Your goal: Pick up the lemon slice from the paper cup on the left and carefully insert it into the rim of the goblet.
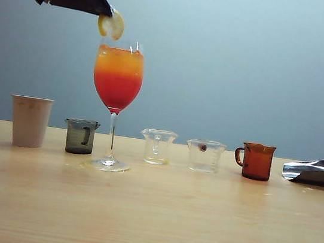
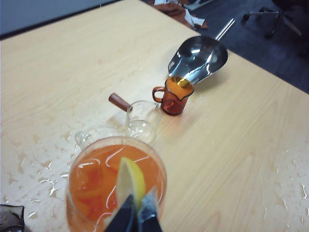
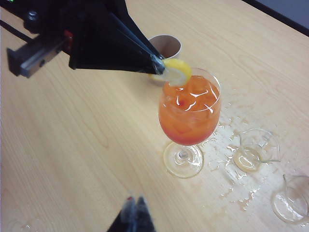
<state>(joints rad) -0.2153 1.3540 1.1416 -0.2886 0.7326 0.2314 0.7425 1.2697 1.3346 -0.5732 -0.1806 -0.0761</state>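
Lemon slice and goblet sit at the top of my reach, but I start with the wide pale wooden table (image 1: 148,216), wet with droplets around the glassware. My left arm comes in from the upper left of the exterior view, a black wedge tapering to my left tool (image 1: 109,14), which is clamped on the small round yellow lemon slice (image 1: 111,25). The slice hangs just above the left side of the rim of the tall clear stemmed goblet (image 1: 118,79), which is filled with an orange-over-red drink and ice; whether slice and rim touch I cannot tell. From my left wrist, the slice stands on edge over the orange liquid.

My right tool (image 3: 133,211) is closed on nothing and hovers over the table on the near side of the goblet's foot.

A shiny metal scoop (image 1: 318,172) lies at the far right. The plain beige tapered paper cup (image 1: 29,121) stands at the far left. Smaller vessels line up between: a dark grey-green glass jug (image 1: 80,136) just left of the goblet's stem, two clear glass measuring jugs (image 1: 157,146) (image 1: 204,156), then an amber glass jug (image 1: 257,161) beside the scoop.
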